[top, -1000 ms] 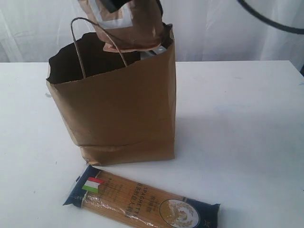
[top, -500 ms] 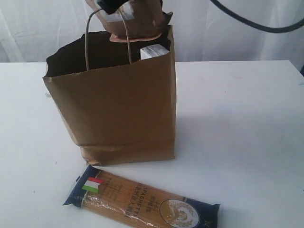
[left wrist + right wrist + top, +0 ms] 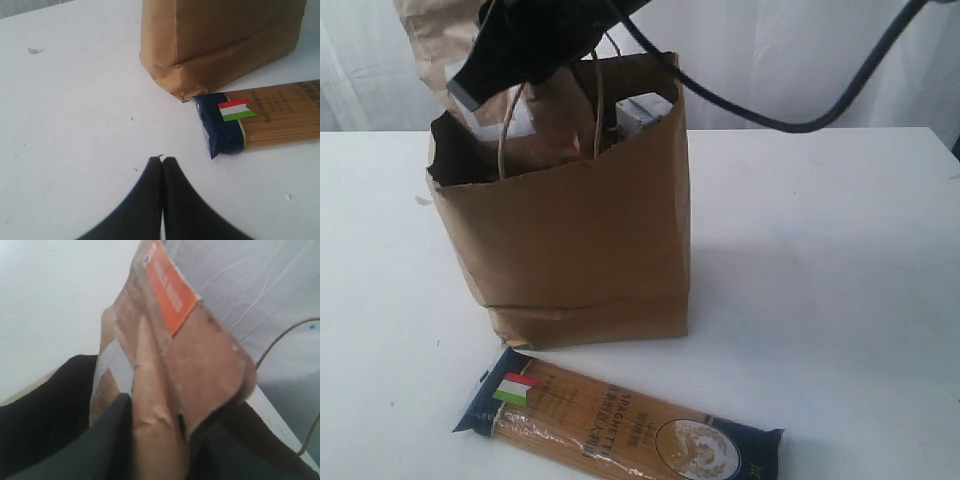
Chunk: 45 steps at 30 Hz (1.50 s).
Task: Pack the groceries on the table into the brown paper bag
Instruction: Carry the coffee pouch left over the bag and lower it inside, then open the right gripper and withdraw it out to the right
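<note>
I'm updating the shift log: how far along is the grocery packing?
Done: a white carton shows inside the brown paper bag; anything deeper is hidden. In hand: the right claw grips the brown pouch, partly lowered into the bag's mouth. Left: the spaghetti packet lies on the table in front of the bag; the left claw is shut and empty near it.

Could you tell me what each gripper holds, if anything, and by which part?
The right gripper holds the brown pouch by its side, around the middle, partly inside the brown paper bag. The left gripper, jaws shut, holds nothing.
</note>
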Tool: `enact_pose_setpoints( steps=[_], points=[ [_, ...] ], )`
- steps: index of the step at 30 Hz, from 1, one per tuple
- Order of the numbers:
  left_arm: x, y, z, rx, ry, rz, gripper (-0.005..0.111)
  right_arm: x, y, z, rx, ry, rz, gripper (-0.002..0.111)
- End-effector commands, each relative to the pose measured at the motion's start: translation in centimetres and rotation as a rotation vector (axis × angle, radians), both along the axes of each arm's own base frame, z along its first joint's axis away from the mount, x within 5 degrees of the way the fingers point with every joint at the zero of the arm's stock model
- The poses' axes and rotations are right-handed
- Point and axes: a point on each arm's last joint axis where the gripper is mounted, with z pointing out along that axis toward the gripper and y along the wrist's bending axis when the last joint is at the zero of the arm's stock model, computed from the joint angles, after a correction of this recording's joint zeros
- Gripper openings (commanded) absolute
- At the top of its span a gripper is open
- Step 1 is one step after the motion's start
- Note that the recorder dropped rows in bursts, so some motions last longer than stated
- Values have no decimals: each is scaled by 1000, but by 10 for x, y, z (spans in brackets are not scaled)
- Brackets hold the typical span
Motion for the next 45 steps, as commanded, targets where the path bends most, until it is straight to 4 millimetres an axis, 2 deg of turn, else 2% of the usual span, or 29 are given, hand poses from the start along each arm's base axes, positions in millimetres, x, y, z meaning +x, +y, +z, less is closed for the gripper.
enact_pose_setpoints(
  steps=[1,9,12,15,18,23,33,35,37,42,43,45],
  points=[
    [0,0,-1,0,-1,2,0,4,6,-1,62,8,-21,0],
    [0,0,-1,0,-1,2,0,14,9,-14,128,100,-167,0],
    [0,0,-1,0,-1,2,0,21,0,-15,131,89,-304,0],
    [0,0,-1,0,-1,2,0,22,-5,-8,230,79,-404,0],
    [0,0,-1,0,-1,2,0,19,-6,-2,268,85,-397,0],
    [0,0,-1,0,-1,2,0,16,-6,-7,255,132,-411,0],
    [0,0,-1,0,-1,2,0,-4,17,-37,193,155,-325,0],
    [0,0,-1,0,-1,2,0,-6,19,-37,190,148,-314,5],
    [0,0,-1,0,-1,2,0,-6,19,-37,191,148,-313,17],
    [0,0,-1,0,-1,2,0,-6,18,-38,178,154,-322,69],
    [0,0,-1,0,-1,2,0,-6,18,-38,177,152,-323,75],
    [0,0,-1,0,-1,2,0,-6,17,-36,179,148,-322,77]
  ],
)
